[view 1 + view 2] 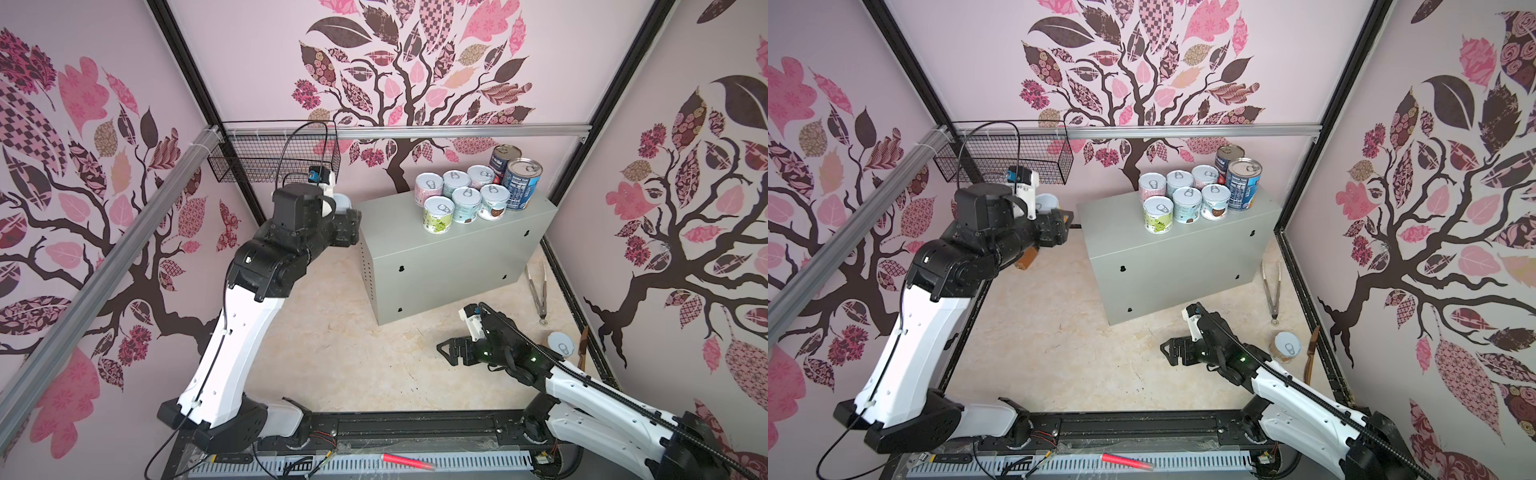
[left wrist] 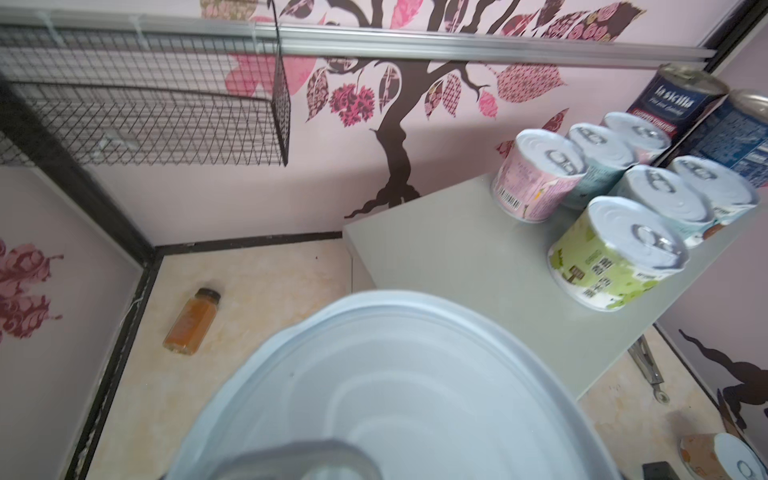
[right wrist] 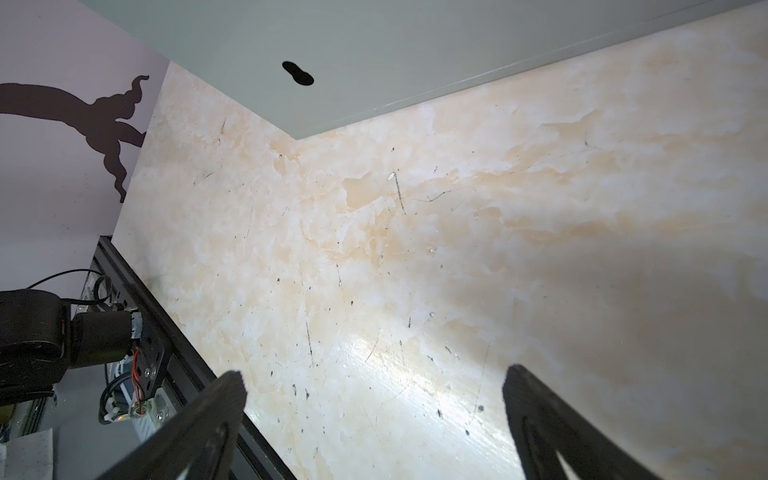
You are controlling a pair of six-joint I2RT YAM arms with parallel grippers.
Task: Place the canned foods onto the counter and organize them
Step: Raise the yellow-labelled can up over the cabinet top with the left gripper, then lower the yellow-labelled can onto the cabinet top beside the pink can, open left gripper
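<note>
Left end effector [image 1: 348, 216] grips a can [image 2: 395, 386] — label hidden.

right hand [image 3: 375, 376] fingers apart | marbled floor [image 3: 415, 249] below | counter [image 3: 415, 50] wall beyond

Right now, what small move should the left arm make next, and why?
Likely ease the held can rightward over the counter, lowering it beside the green-labelled can: the left gripper holds it just off the bare left end.

Bright diffuse light, wide-angle edge distortion
</note>
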